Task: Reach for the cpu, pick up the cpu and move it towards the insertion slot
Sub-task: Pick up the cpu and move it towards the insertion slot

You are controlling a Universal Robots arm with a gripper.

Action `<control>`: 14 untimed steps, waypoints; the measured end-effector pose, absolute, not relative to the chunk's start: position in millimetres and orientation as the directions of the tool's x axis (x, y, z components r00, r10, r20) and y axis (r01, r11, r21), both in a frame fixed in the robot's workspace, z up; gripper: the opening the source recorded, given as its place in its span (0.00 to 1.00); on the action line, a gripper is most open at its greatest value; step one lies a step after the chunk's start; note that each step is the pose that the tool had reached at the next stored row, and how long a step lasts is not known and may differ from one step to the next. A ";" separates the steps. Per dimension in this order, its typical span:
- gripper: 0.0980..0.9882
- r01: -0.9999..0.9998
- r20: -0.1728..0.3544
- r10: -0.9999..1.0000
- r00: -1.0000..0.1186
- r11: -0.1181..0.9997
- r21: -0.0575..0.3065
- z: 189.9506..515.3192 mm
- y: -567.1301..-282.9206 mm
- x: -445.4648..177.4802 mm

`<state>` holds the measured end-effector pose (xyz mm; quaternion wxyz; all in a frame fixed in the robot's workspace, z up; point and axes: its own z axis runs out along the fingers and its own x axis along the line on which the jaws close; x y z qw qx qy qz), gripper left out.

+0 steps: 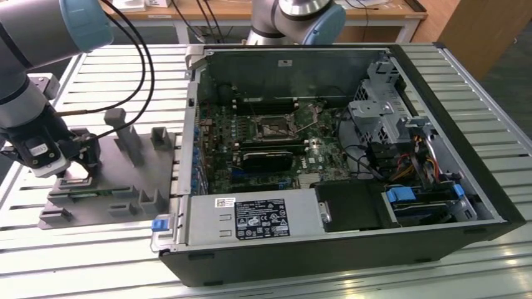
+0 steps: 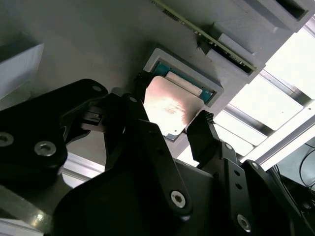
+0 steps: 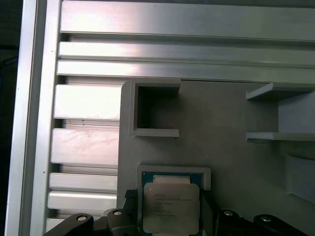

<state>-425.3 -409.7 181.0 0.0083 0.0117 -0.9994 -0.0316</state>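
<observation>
gripper (image 2: pixel 172 101): fingers pinching cpu (image 3: pixel 171 206) by opposite edges | location: just over grey fixture (image 1: pixel 124 187) recess, 8 o'clock of insertion slot (image 1: pixel 273 128), exterior view | handling (judged): light, rigid, slick top, fragile underside; hold edges only

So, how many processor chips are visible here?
1. The chip is gripped by the claw, at the grey holder on the exterior view's left. The socket in the computer case looks empty; more may be hidden.

Table (image 1: pixel 91 261): slatted aluminium, beneath the gripper (image 1: pixel 76 174).
Desk (image 1: pixel 216 9): pale wood, white legs, well beyond the gripper.
Light: bright sheen on the slats.
</observation>
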 end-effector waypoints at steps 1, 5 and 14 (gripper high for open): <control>0.57 -0.023 0.016 -0.024 -1.000 0.998 0.064 180.8 -409.7 -425.4; 0.50 -0.023 0.016 -0.024 -1.000 0.998 0.063 180.4 -409.7 -425.5; 0.50 -0.023 0.016 -0.024 -1.000 0.998 0.066 188.5 -409.7 -425.4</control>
